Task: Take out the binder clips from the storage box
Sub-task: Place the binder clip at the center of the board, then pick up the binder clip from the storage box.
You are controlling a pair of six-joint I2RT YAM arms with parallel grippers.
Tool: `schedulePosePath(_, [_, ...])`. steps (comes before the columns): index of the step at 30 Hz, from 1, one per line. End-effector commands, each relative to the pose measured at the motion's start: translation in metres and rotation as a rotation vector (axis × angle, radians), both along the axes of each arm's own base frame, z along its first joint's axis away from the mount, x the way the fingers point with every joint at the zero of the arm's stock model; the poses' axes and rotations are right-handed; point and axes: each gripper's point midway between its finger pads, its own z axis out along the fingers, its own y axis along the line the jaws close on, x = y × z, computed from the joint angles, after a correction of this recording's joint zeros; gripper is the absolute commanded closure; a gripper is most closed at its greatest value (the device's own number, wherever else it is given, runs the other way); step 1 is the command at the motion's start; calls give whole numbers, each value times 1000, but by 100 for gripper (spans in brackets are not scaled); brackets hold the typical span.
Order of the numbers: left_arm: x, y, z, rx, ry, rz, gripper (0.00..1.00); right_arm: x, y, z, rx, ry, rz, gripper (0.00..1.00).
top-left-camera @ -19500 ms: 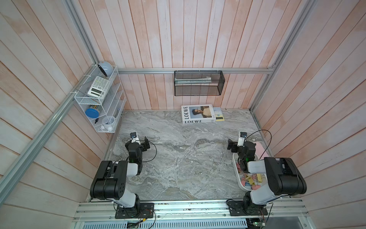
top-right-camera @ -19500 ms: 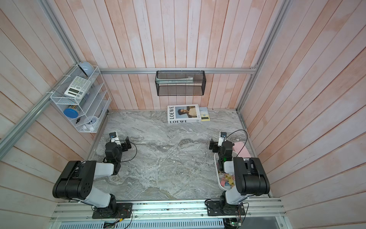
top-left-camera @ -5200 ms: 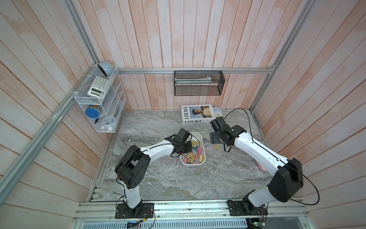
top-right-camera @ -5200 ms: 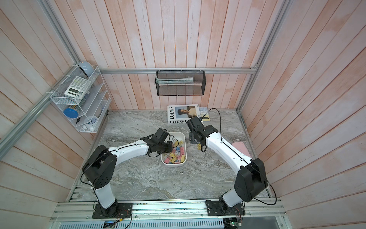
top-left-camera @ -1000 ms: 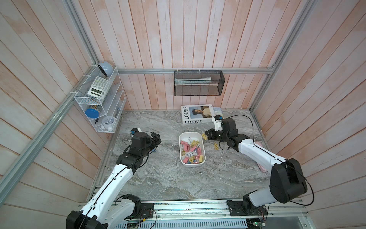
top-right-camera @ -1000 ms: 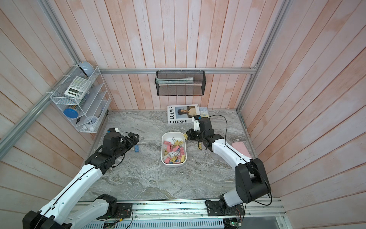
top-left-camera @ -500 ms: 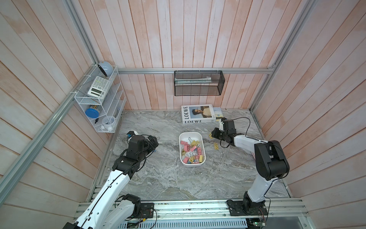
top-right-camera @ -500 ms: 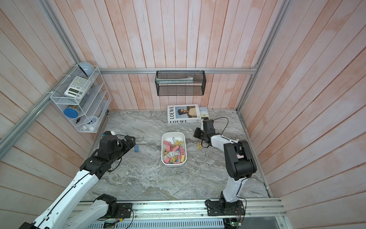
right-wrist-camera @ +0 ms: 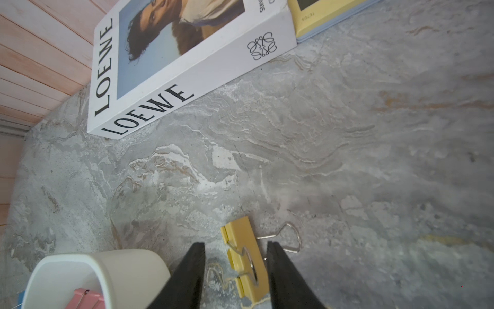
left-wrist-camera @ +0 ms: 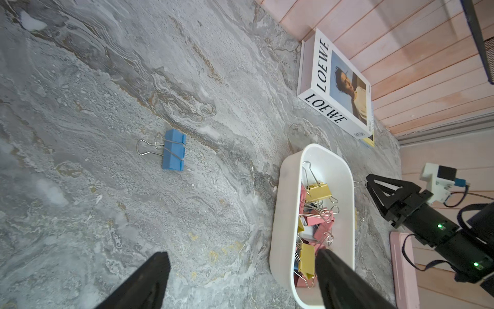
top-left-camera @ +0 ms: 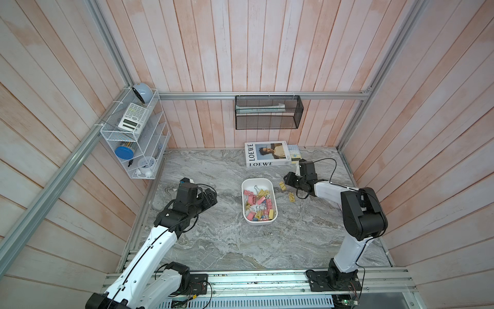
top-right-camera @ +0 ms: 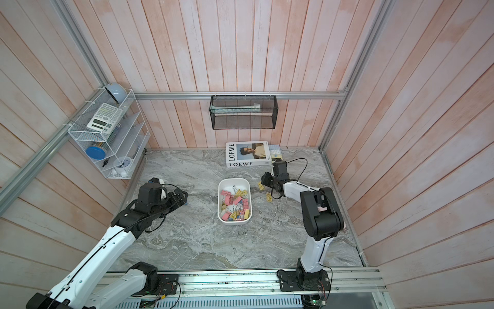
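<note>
Marble tabletop [top-left-camera: 227, 240] right of the storage box [top-left-camera: 256, 183] holds the yellow clip [right-wrist-camera: 250, 267] my right gripper [right-wrist-camera: 235, 244] stands parted around, so rising may snag its handle; left gripper [left-wrist-camera: 242, 255] gapes empty, most binder clips [top-left-camera: 259, 206] lie boxed.

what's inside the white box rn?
Pink, yellow and blue clips piled toward the near end of the box; far end bare. Lower clips are covered, so no exact count.
</note>
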Motion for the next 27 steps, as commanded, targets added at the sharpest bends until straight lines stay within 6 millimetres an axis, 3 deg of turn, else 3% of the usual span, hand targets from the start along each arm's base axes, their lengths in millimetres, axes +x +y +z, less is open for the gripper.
schedulePosePath(1, [3, -21, 6, -23, -8, -120, 16, -11, 1, 32, 6, -40, -4, 48])
schedulePosePath(5, [5, -50, -2, -27, 2, -243, 33, -35, 7, 58, -24, -64, 28, 33])
schedulePosePath(10, [8, -91, -14, -4, 18, -376, 46, -70, 15, 85, -34, -75, 85, 15])
schedulePosePath(12, [10, -109, -18, -5, 21, -420, 51, -84, 19, 94, -43, -82, 111, 2])
schedulePosePath(19, [21, -163, -28, -11, 34, -537, 61, -125, 16, 116, -22, -96, 147, 2])
schedulePosePath(27, [22, -219, -57, -48, 87, -646, 64, -150, 15, 137, -1, -141, 206, 2])
